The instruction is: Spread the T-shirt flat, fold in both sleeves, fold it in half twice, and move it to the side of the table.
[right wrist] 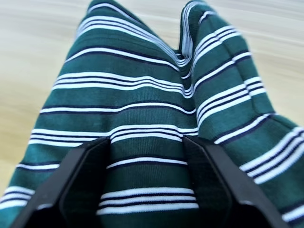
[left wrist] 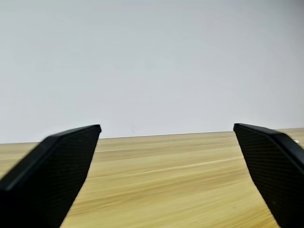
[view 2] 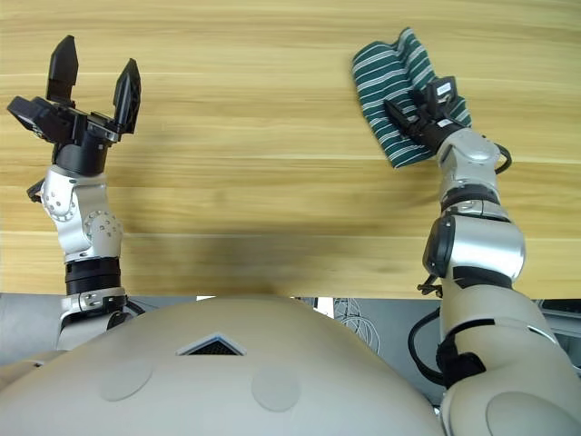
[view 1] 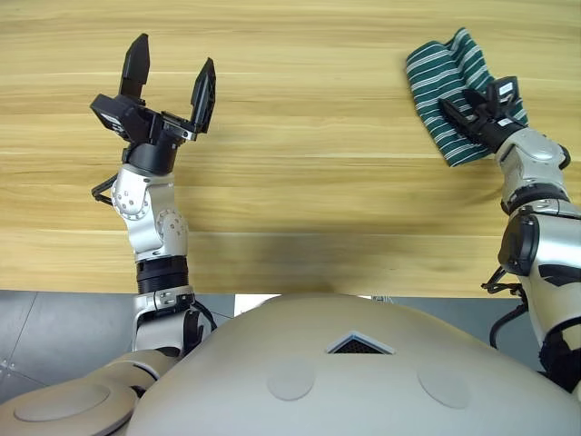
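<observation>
The T-shirt, dark green with white stripes, lies folded into a small bundle at the far right of the wooden table. My right gripper rests on its near end, and in the right wrist view the two fingers hold a ridge of the striped cloth between them. At the left side of the table my left gripper is raised with its fingers wide apart and nothing between them. The left wrist view looks between those fingers over bare wood.
The table's near edge runs beneath my arms, with grey floor below it. Bare wood stretches between the two arms. A pale wall stands behind the table's far edge.
</observation>
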